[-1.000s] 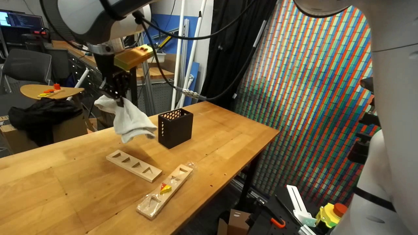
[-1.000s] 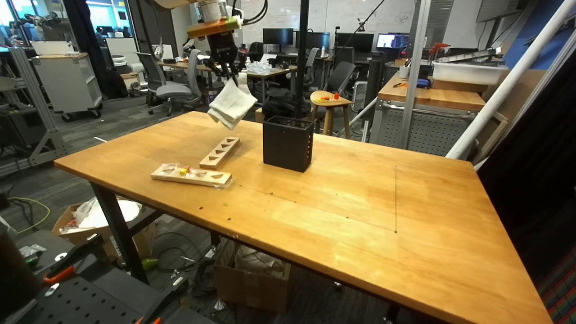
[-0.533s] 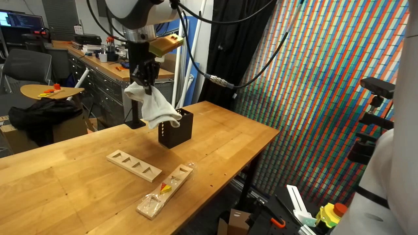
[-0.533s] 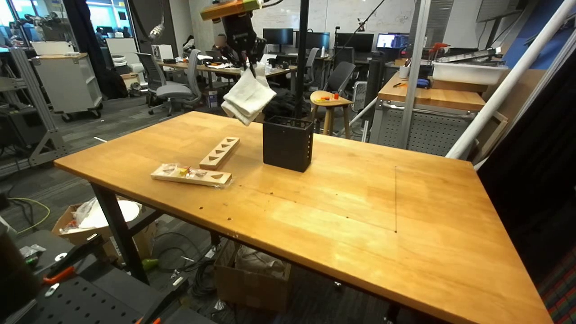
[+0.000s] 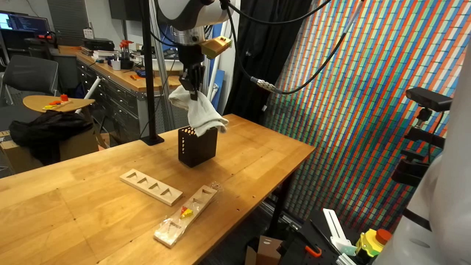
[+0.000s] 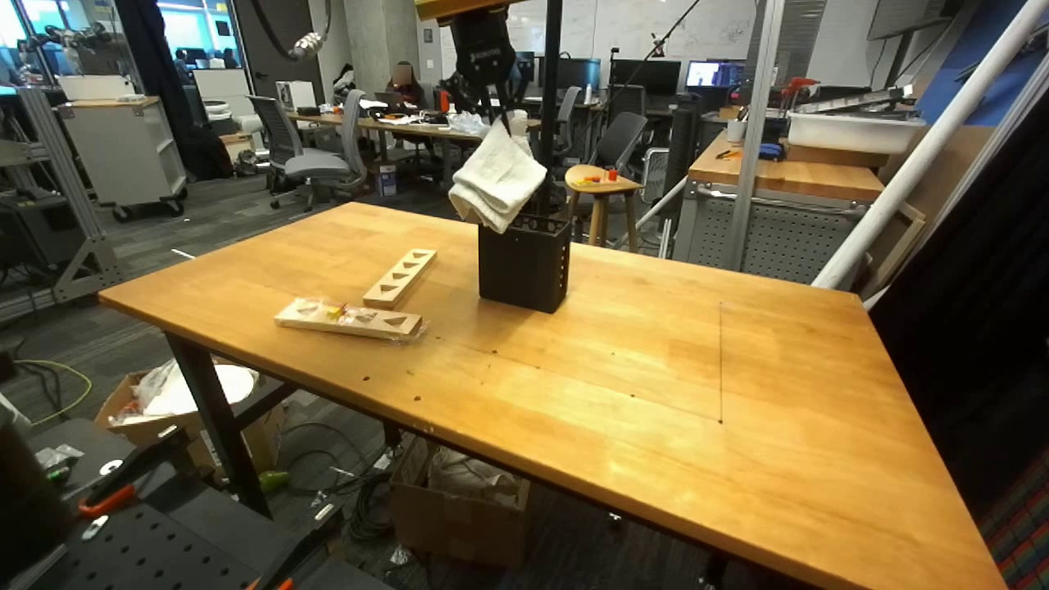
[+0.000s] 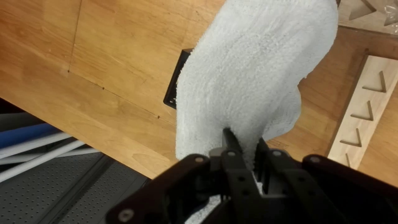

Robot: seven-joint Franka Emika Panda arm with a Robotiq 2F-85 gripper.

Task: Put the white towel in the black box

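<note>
The jaws grasp a gathered fold of the white terry towel, which hangs partly over the perforated black box; whether it touches is unclear. It should handle light, limp and grippy, best held mid-length so short ends droop.

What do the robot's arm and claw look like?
The smooth, rounded, white-and-dark-grey arm has a silver metal ring, a boxy yellow-orange piece and a black cable with a silver connector. Its jointed black claw has round screws.
</note>
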